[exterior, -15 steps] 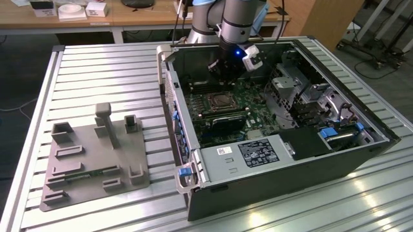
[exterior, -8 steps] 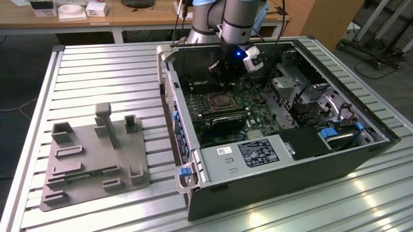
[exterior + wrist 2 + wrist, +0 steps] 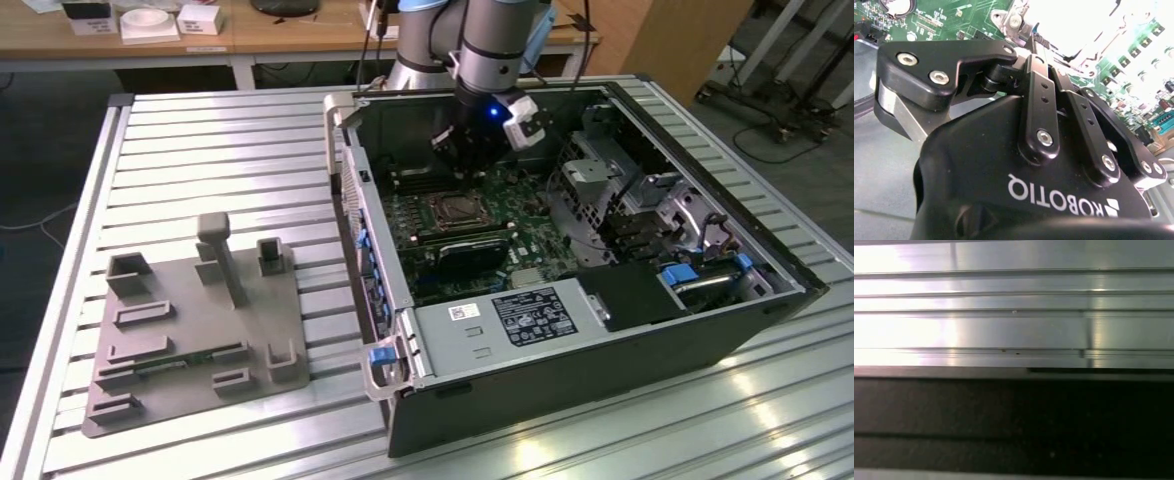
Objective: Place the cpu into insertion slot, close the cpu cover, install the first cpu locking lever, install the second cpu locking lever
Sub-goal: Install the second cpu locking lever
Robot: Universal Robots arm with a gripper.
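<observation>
Currently gripper (image 3: 465,150) inside computer case (image 3: 747,330), poised above insertion slot (image 3: 455,211); fingers (image 3: 1040,60) clenched together, whether grasping anything cannot be told.

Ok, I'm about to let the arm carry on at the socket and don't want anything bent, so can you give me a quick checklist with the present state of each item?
1. Gripper is inside the computer case, above the motherboard: ok.
2. Gripper sits over the insertion slot: ok.
3. Jaws drawn together in the second wrist view: ok.
4. Something is held between the jaws: cannot tell.
5. The cpu is seated in the slot: cannot tell; glare washes out the socket in the second wrist view.
6. Grey fixture lies outside the case, clear of the arm: ok.
</observation>
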